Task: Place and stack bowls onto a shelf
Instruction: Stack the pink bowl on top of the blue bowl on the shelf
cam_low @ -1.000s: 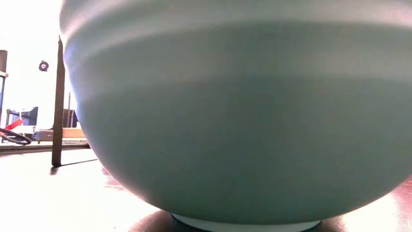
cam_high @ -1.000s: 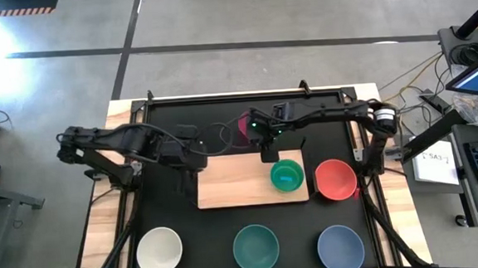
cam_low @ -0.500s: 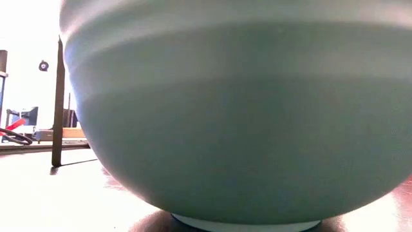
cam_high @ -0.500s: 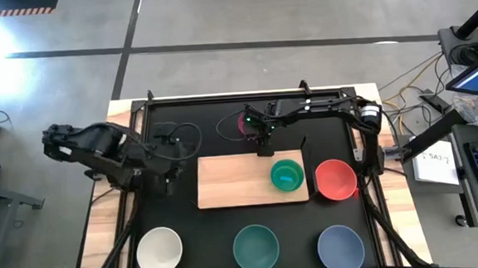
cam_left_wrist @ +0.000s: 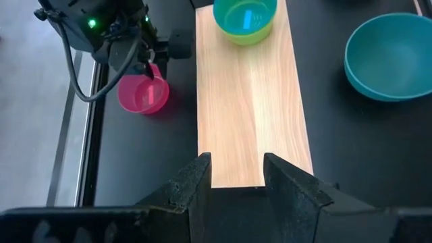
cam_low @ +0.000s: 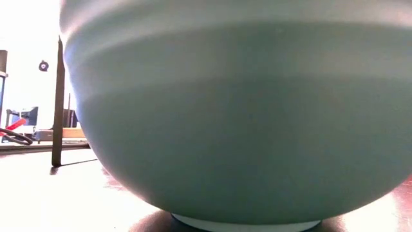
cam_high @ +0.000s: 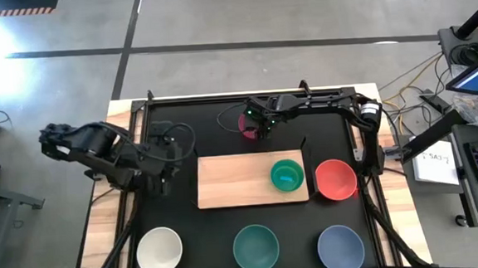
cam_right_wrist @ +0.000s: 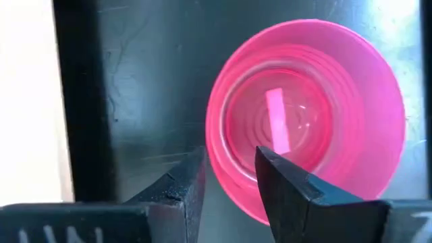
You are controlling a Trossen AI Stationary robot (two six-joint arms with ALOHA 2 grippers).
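The magenta bowl (cam_high: 245, 123) stands on the black tabletop just beyond the far edge of the shelf (cam_high: 242, 182). My right gripper (cam_right_wrist: 229, 179) is over it, open, pointing steeply down; one finger stands outside the bowl's rim and one over its inside. On the right end of the shelf sits a yellow-green bowl with a blue-green one nested in it (cam_high: 286, 175). My left gripper (cam_left_wrist: 236, 179) is open and empty, off the shelf's left end (cam_high: 163, 182). My right gripper has the magenta bowl's rim (cam_right_wrist: 217, 165) between its two fingers, which come from above at a slant. I cannot tell whether either finger touches the rim. The bowl stands upright on the tabletop.
A red bowl (cam_high: 336, 179) stands right of the shelf. Along the near edge stand a white bowl (cam_high: 160, 249), a teal bowl (cam_high: 255, 248) and a grey-blue bowl (cam_high: 340, 248). The teal bowl (cam_low: 238, 116) fills the low view. The shelf's left and middle parts are bare.
My right gripper has gone from over the shelf's far edge toward the table's far edge and down to the magenta bowl. My left gripper has drawn back from the shelf's left end toward the table's left edge. No bowl has moved.
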